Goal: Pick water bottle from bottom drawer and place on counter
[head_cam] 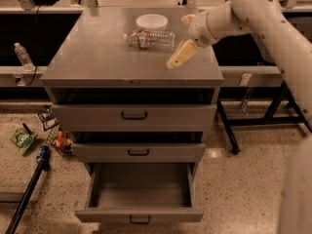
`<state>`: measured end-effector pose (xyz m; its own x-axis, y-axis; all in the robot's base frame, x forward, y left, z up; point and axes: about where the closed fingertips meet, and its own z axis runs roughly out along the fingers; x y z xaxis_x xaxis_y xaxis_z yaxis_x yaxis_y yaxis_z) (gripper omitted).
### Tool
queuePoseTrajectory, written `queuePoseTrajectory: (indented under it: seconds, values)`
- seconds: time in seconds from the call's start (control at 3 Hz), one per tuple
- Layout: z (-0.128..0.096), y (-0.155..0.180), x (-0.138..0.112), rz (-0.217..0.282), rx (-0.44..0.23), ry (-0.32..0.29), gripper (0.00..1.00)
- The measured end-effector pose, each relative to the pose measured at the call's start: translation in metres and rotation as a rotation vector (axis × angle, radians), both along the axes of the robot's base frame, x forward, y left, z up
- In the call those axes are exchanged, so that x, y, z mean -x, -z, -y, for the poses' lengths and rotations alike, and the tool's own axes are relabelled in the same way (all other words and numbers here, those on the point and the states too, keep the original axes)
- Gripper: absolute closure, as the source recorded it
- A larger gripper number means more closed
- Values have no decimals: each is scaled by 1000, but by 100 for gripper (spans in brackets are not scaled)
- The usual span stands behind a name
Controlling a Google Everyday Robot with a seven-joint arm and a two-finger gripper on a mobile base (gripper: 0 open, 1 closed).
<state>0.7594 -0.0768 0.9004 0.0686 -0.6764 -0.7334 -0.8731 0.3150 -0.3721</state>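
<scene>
Fingers [182,54] spread wide, gripper [184,37] holding nothing, just right of the water bottle [150,39] lying on the counter [97,57].

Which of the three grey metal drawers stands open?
The bottom drawer, lowest and deepest, is pulled out and looks empty; the two shallower ones above are shut. The gripper is over the grey counter, right of the lying clear water bottle.

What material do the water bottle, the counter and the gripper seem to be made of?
Water bottle, lying on its side: clear ribbed plastic, see-through.
Counter: probably painted metal or laminate; smooth grey with a dull sheen.
Gripper, open, over the counter just right of the bottle: its fingers look like matte cream plastic or rubber.
</scene>
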Motion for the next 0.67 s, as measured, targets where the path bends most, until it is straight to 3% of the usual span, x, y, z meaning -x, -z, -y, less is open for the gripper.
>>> queuePoseTrajectory:
  seconds: [0.33, 0.67]
  values:
    - [11, -63, 49, 167, -59, 30, 0]
    - [41, -46, 61, 183, -70, 106, 0]
